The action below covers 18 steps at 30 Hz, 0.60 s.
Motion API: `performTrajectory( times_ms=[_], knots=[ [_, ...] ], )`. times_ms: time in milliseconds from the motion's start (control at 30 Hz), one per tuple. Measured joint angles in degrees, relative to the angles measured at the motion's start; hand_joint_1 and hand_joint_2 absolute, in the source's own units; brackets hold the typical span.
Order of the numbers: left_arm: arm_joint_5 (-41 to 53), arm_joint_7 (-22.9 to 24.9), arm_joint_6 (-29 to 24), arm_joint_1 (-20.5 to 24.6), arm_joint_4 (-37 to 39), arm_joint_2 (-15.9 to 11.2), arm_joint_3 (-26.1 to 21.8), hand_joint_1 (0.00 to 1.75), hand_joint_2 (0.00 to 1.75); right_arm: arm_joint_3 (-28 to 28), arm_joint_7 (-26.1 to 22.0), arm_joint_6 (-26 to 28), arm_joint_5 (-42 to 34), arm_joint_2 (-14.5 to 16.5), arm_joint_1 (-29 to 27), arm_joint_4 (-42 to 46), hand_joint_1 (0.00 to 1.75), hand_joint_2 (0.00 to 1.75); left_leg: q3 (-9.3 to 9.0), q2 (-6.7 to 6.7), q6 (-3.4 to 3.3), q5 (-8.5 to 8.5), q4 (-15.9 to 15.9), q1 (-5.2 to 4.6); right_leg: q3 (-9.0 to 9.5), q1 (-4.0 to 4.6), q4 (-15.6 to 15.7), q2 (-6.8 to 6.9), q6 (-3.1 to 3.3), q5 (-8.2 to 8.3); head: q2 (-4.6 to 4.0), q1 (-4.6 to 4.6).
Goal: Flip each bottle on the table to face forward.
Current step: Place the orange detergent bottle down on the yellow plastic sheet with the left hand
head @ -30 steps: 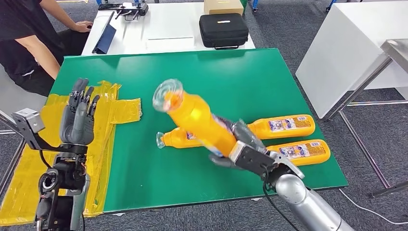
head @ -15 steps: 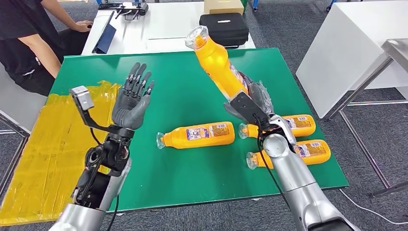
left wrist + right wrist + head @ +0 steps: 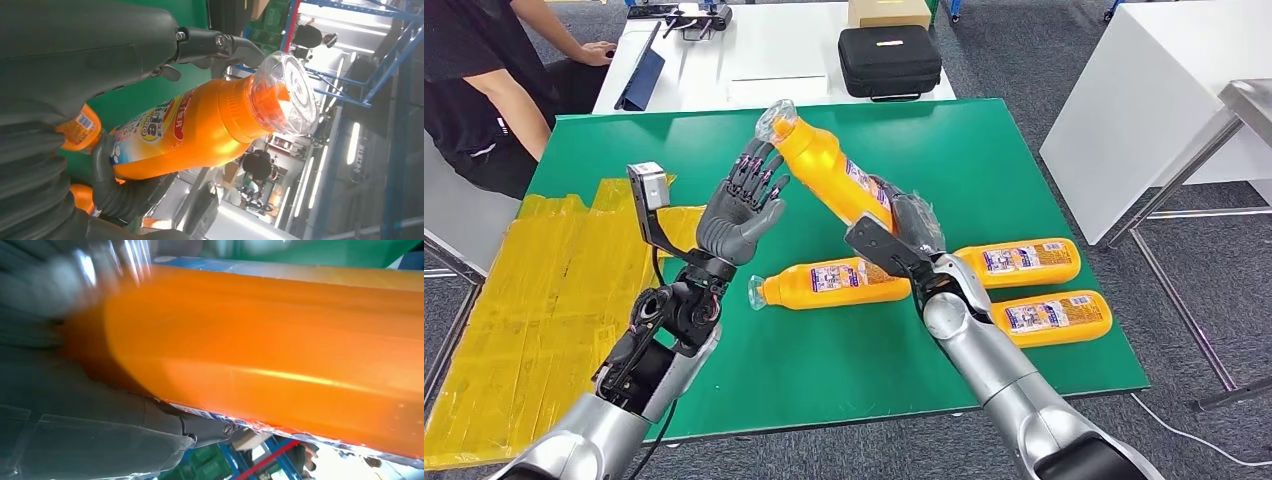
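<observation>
My right hand (image 3: 902, 228) grips the lower body of an orange bottle (image 3: 829, 170) and holds it tilted above the green table (image 3: 724, 380), its clear cap (image 3: 779, 118) pointing up and to the far left. My left hand (image 3: 742, 205) is raised with its fingers spread, right beside the bottle's neck; I cannot tell whether it touches. The left wrist view shows the same bottle (image 3: 200, 130) close by, its label visible, with my fingers (image 3: 215, 42) arched over it. In the right wrist view the bottle (image 3: 275, 350) lies against my hand (image 3: 75, 415). Three more orange bottles lie on the table: (image 3: 834, 282), (image 3: 1019, 262), (image 3: 1049, 318).
A yellow taped patch (image 3: 544, 260) covers the table's left side. Behind it stands a white table with a black case (image 3: 889, 62) and a tablet (image 3: 639, 82), where a person (image 3: 474, 80) sits. Another white table (image 3: 1144, 100) stands to the right.
My right hand has brought the bottle down and to the left, from high over the table's far side. My left hand has moved right, close to the bottle's neck.
</observation>
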<state>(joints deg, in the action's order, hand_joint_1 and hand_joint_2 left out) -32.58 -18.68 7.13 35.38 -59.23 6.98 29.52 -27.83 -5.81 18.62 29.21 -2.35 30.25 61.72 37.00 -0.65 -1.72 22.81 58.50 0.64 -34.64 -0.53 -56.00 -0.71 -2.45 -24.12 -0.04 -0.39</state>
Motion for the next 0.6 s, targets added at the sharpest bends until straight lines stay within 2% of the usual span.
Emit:
performTrajectory(
  times_ms=[100, 200, 300, 500, 600],
  knots=[
    [-0.9, 0.0, -0.8, 0.0, 0.0, -1.0, 0.0, 0.00, 1.75, -2.4, 1.4, 0.7, 1.8, 1.4, 0.1, -0.2, 1.75, 1.75, 0.03, 0.09, 0.00, 0.00, 0.0, -0.01, -0.02, -0.01, -0.1, -0.08, 0.00, 0.01, 0.00, 0.02],
    [-1.1, 0.6, -2.5, -0.3, -0.8, -3.0, -1.4, 0.00, 1.75, -6.5, 5.0, 0.9, 4.3, 4.8, 0.2, 0.4, 1.75, 1.75, 0.02, 0.24, 0.02, 0.01, 0.0, -0.01, -0.16, 0.00, -0.2, -0.22, 0.00, 0.01, 0.00, 0.00],
    [0.6, 1.9, -3.3, -2.1, -3.9, -5.4, -4.9, 0.00, 1.75, -11.9, 8.9, -0.7, 4.9, 8.8, 0.6, 1.6, 1.75, 1.75, 0.05, 0.22, 0.07, -0.01, 0.0, 0.02, -0.30, 0.04, -0.3, -0.19, 0.09, -0.06, 0.00, -0.02],
    [1.6, 2.6, -3.5, -3.5, -7.5, -9.6, -10.3, 0.00, 1.75, -18.4, 12.8, -2.6, 1.5, 15.1, 4.4, -2.4, 1.75, 1.75, 0.13, 0.07, 0.23, -0.09, -0.1, 0.06, -0.38, 0.08, -0.5, -0.05, 0.24, -0.16, 0.00, 0.01],
    [-0.3, 2.0, -4.1, -2.3, -6.7, -12.1, -10.9, 0.00, 1.75, -22.8, 15.1, -2.0, -4.5, 17.5, 7.5, -5.6, 1.75, 1.75, 0.16, 0.08, 0.33, -0.16, -0.1, 0.06, -0.43, 0.08, -0.5, -0.06, 0.31, -0.11, 0.00, 0.02]
  ],
)
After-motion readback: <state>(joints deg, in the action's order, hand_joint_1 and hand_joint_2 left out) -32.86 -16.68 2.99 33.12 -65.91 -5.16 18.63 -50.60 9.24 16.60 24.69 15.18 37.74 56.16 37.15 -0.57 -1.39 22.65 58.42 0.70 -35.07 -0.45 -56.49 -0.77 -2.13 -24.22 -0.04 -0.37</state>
